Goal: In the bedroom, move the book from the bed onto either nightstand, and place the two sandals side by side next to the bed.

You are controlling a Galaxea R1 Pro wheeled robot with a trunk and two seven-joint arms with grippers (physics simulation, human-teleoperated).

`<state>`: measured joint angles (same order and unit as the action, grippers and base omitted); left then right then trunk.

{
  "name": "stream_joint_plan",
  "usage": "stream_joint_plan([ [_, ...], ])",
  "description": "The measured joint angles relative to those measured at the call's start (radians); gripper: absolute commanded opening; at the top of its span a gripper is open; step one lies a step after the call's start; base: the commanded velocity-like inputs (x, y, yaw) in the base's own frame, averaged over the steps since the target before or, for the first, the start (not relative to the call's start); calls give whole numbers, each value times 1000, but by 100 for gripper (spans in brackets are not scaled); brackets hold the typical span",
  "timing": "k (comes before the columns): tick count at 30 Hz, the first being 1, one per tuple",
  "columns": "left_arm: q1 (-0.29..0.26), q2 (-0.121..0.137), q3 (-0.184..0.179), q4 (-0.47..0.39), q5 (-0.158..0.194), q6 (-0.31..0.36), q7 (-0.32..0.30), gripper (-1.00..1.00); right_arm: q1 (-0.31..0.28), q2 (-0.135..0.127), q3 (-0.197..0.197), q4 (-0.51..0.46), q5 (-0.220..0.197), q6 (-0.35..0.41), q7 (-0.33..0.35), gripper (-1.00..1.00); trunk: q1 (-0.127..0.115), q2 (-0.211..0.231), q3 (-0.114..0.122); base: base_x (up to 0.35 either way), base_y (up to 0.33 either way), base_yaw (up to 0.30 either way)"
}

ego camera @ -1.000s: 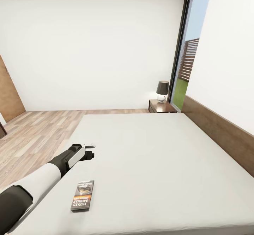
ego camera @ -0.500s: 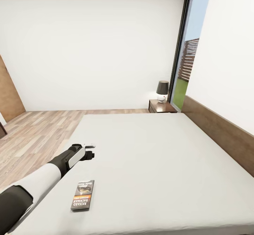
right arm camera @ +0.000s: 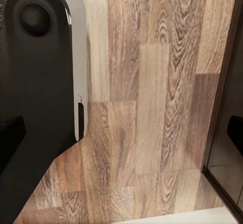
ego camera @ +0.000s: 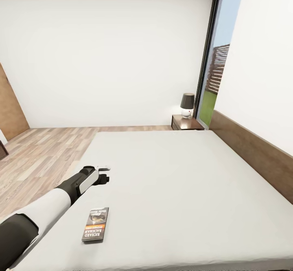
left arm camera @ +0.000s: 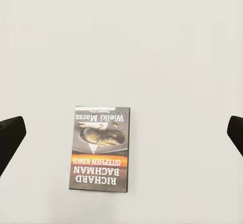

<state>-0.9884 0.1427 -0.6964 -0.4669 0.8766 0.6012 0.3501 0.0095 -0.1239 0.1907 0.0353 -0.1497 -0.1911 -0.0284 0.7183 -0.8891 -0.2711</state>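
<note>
The book lies flat on the pale mattress of the bed, near its front left corner, with its dark cover and orange band facing up. My left gripper hovers above the mattress just beyond the book. In the left wrist view the book lies below the open left gripper, whose dark fingertips stand wide apart and hold nothing. My right gripper is open over the wood floor. A nightstand stands at the bed's far corner. The sandals are out of view.
A dark-shaded lamp sits on the nightstand beside the tall window. The brown headboard runs along the right wall. Wood-plank floor stretches left of the bed. In the right wrist view, my base and a dark nightstand flank the floor.
</note>
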Motion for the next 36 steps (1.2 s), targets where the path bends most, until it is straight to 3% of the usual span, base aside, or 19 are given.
stream_joint_plan([
  [36,0,1,0,0,0,0,0,100,0,2,0,0,0,-1,0,100,0,0,0,-30,0,0],
])
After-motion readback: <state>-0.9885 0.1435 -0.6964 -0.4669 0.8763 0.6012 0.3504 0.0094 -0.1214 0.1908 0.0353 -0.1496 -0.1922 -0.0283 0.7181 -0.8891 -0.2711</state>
